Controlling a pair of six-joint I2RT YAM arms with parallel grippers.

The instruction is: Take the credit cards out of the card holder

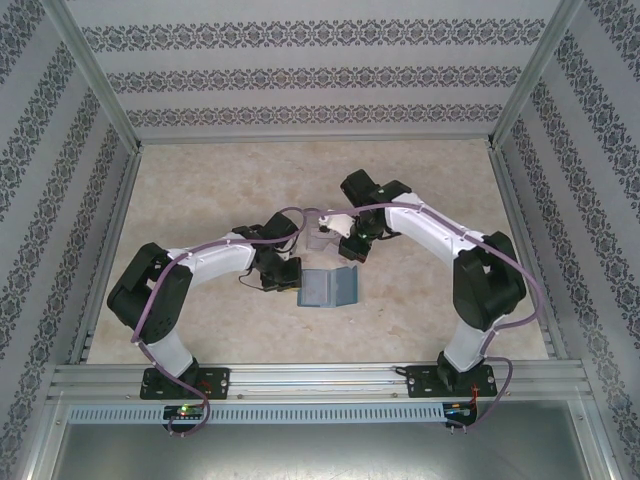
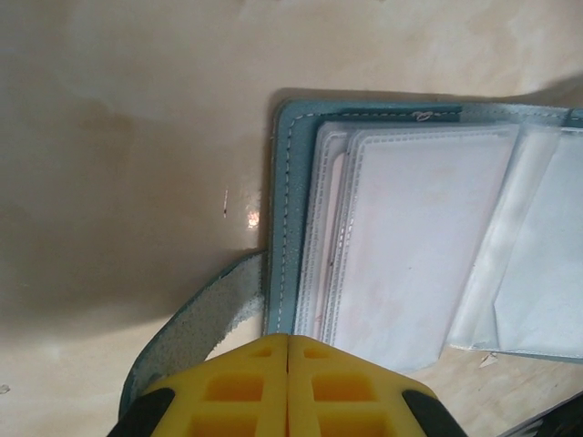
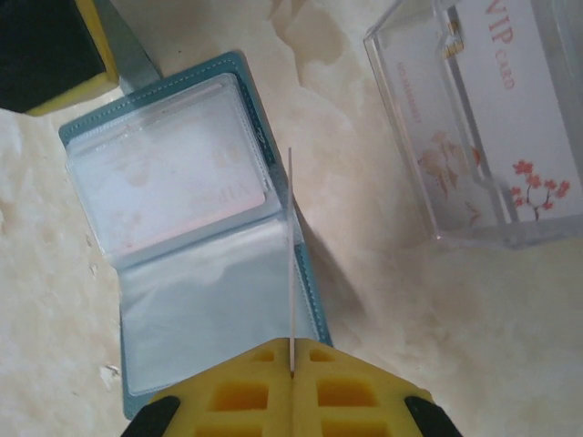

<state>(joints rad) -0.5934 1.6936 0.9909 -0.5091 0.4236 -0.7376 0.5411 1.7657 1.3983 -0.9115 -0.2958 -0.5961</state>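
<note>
the card holder [image 1: 328,289] lies open on the bench [image 1: 200,190] between the arms. the right wrist view shows the right tool [image 3: 291,369] pinching a pale card [image 3: 291,255] edge-on, near a clear tray [image 3: 405,118]. the left wrist view shows the left tool [image 2: 288,350] closed, pads together, beside the strap [image 2: 196,319].

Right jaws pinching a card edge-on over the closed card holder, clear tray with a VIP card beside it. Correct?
Not quite: the card holder lies open, as the right wrist view shows. The rest stands: right gripper shut on a thin card, clear tray with a VIP card beside it.
</note>
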